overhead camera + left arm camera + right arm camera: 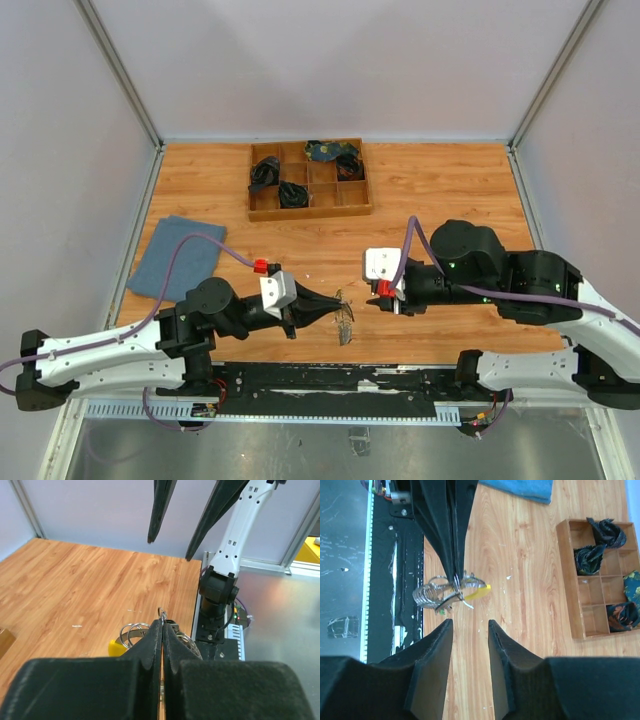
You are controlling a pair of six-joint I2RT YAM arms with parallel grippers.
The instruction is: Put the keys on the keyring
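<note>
My left gripper [336, 302] is shut on the thin metal keyring [161, 613], pinching it at the fingertips [156, 630] well above the table near its front edge. More silvery loops [131, 631] and the yellow piece [115, 648] hang below the jaws. In the right wrist view the keyring [456, 583], the yellow piece [478, 592] and the fanned silvery loops [429, 597] hang from the left fingers [446, 525]. My right gripper [470, 625] is open and empty, a short way right of the bunch [346, 324], and also shows in the top view [380, 296].
A wooden compartment tray [309, 207] with dark cloth bundles stands at the back centre. A blue cloth [170, 257] lies at the left. The black base rail [330, 378] runs along the table's near edge, under the bunch.
</note>
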